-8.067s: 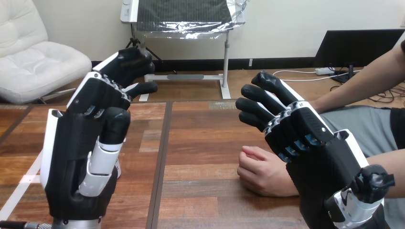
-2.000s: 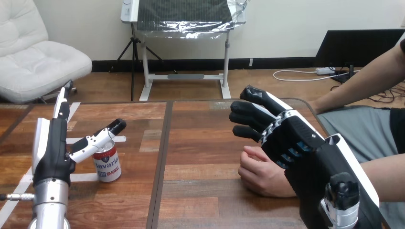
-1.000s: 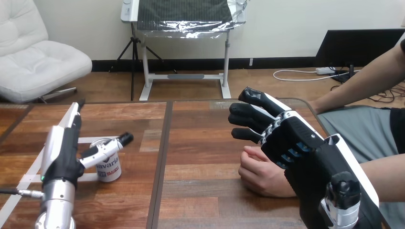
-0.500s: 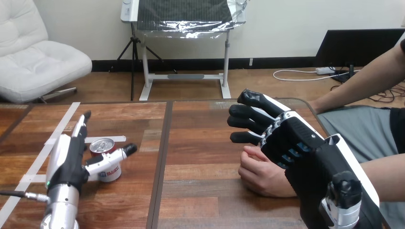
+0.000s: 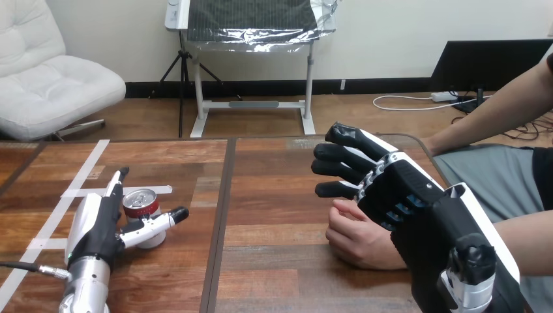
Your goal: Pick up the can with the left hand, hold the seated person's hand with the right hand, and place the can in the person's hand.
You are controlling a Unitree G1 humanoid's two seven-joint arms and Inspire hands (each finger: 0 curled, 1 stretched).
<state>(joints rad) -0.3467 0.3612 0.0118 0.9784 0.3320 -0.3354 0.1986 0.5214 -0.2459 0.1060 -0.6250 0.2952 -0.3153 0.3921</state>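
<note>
Red-and-silver drinks can [image 5: 140, 201] stands upright on the wooden tabletop [image 5: 274, 195], between our left hand's [image 5: 98, 225] straight fingers [image 5: 116, 186] and thumb, ungripped. Our right hand [image 5: 398, 192] hovers spread open over the person's hand [image 5: 358, 238]. We judge an off-centre closure could topple the can.

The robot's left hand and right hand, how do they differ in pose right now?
The left hand is low over the table, edge-on, with straight fingers beside the can and its thumb across the can's front. The right hand is raised with its palm side to the camera. The left hand brackets the can, while the right hand hangs over the person's hand and grips nothing. Both hands are open.
</note>
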